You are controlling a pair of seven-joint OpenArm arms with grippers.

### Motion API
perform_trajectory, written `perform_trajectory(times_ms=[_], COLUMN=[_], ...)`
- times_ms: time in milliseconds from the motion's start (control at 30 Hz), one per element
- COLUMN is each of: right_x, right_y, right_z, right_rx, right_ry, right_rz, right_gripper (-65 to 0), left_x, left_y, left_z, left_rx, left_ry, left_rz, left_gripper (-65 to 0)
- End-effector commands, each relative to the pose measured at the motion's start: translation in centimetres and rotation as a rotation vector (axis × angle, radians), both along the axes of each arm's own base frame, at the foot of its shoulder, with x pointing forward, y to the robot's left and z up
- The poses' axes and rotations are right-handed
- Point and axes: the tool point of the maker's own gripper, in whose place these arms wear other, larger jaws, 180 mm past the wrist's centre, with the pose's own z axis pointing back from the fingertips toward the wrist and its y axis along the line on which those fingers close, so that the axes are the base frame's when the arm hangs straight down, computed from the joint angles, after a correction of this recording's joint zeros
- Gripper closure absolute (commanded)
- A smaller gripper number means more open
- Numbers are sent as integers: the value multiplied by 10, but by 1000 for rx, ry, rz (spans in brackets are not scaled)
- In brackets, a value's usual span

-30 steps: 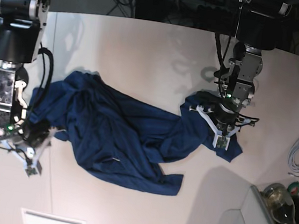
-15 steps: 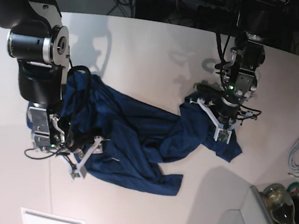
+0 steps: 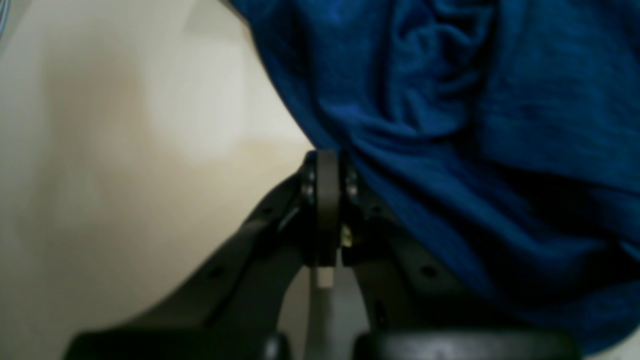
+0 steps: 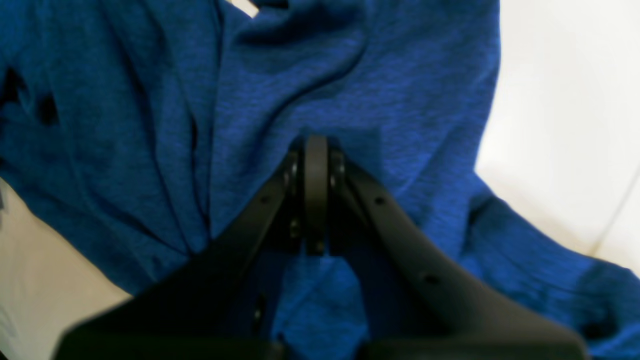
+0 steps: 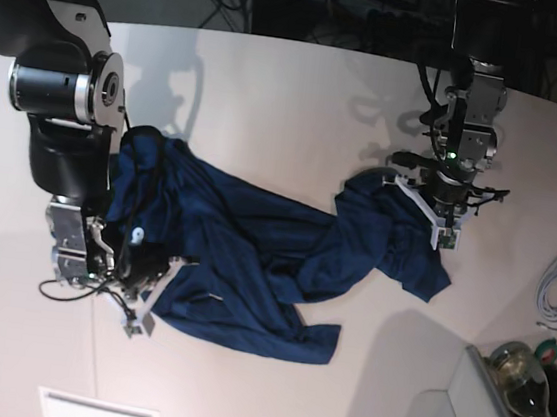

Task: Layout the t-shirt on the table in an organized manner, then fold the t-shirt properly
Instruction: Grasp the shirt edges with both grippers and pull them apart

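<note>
Your large white smooth counter (image 5: 291, 99) carries the crumpled dark navy-blue cloth t-shirt (image 5: 253, 256), spread in a wrinkled band from the left side to the right. Your right gripper (image 4: 316, 150), on the scene's left, has its jaws clenched on a fold of the shirt near its left end. Your left gripper (image 3: 327, 165), on the scene's right, has jaws clenched at the shirt's right edge.
</note>
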Motion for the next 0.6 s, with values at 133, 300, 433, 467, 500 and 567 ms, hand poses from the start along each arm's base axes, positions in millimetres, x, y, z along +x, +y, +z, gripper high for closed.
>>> perform_trajectory(times_ms=[133,300,433,467,500,567], right_x=[38,39,34,29,26,22], right_y=[-8,-21,-32,-30,-29,-28], right_z=[54,52,32,23,17,9], right_rx=[-13,-44,-43,-36,-31,-28], right_ry=[-171,-180,-169,-148,-134,-111], right_rz=[-11,-98,-140,-140,-140,-140], right_gripper=[-69,-353,-360,-360,-360,-333], left_x=[4,13,14,14,14,12], left_y=[2,-4,-5,-6,-6,-5], left_z=[12,31,31,31,31,27], left_rx=[9,8,5,5,5,7], left_ry=[-49,-104,-108,-107,-106,-93], left_rz=[-6,-18,-18,-19,-19,-18], left_gripper=[0,0,0,0,0,0])
